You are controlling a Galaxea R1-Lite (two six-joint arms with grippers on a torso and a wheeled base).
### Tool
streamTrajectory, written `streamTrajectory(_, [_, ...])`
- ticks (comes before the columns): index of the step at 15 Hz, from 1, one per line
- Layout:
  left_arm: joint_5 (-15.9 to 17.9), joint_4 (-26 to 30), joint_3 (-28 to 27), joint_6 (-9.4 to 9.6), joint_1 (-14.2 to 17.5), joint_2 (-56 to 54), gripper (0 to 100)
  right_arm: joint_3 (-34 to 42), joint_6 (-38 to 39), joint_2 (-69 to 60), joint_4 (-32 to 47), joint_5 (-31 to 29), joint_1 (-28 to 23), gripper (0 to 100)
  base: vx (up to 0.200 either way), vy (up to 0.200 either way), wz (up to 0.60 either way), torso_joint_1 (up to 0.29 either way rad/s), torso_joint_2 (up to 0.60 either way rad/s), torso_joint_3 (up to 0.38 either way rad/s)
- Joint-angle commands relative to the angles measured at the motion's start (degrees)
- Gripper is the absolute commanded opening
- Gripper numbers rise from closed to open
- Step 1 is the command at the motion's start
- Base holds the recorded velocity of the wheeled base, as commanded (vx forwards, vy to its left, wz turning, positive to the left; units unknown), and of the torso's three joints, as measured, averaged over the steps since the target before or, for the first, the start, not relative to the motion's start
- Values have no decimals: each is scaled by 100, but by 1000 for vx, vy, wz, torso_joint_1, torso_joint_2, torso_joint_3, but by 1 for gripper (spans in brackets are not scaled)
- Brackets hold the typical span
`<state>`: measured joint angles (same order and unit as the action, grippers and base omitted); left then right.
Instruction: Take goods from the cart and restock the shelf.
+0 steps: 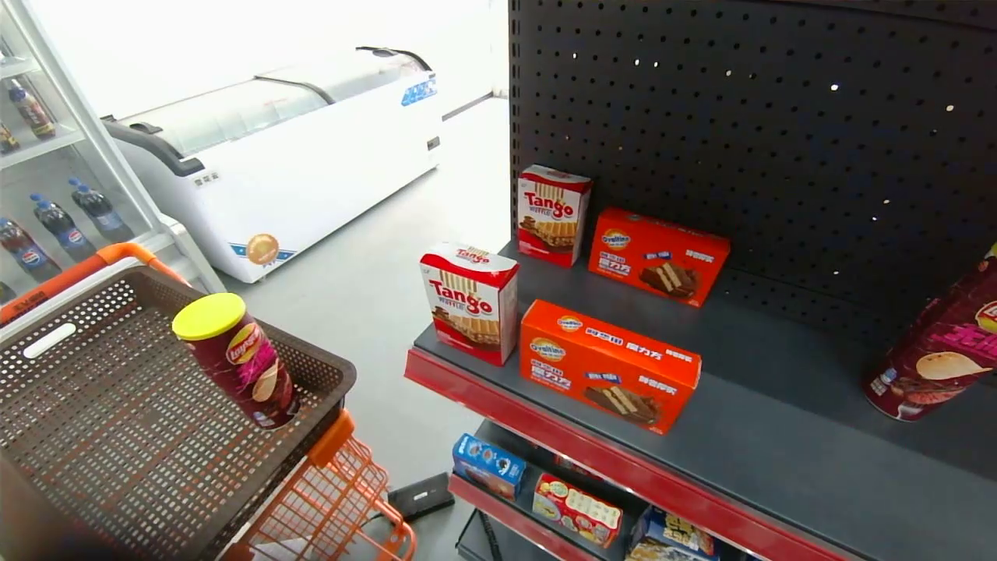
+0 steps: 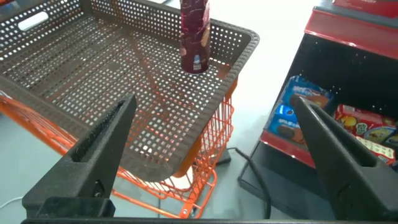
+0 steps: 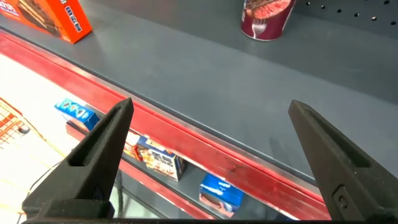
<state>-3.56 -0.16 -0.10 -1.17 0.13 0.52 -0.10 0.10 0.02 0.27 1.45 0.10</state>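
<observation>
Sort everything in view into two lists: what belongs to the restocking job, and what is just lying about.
Job: chip can in the cart; cart basket; top shelf; chip can already on the shelf; left gripper and right gripper, both open.
Around: wafer boxes; orange boxes; chest freezer; bottles in the cooler; snack packs on the lower shelf.

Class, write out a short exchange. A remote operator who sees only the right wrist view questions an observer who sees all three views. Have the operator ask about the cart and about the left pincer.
Operator: My view gives me the shelf. Is anything in the cart basket?
Observer: Yes. One can with a yellow lid stands upright in it, near the basket wall that faces the shelf.
Operator: Does the left pincer have hold of it?
Observer: No. The left pincer is open and empty, apart from the can.
</observation>
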Motion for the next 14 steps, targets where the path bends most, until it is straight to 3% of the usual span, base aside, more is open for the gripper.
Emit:
streamTrajectory(1, [-145,-11,-8,3,13,0,100,1,-1,-2,0,4,-1,100,0,0,0,0,0,0])
streamTrajectory(4, [-417,227,-781,143,31,906,100,1,-1,-2,0,4,-1,100,0,0,0,0,0,0])
streamTrajectory(6, [-584,271,-808,152,-5,1363,100,1,-1,-2,0,4,-1,100,0,0,0,0,0,0])
streamTrajectory(10, [-584,200,-1317,99,39,3015,100,1,-1,-2,0,4,-1,100,0,0,0,0,0,0])
streamTrajectory(12, [-593,174,-1906,161,31,4289,100,1,-1,-2,0,4,-1,100,0,0,0,0,0,0])
streamTrajectory(14, [-593,-72,-2117,205,39,4913,100,1,-1,-2,0,4,-1,100,0,0,0,0,0,0])
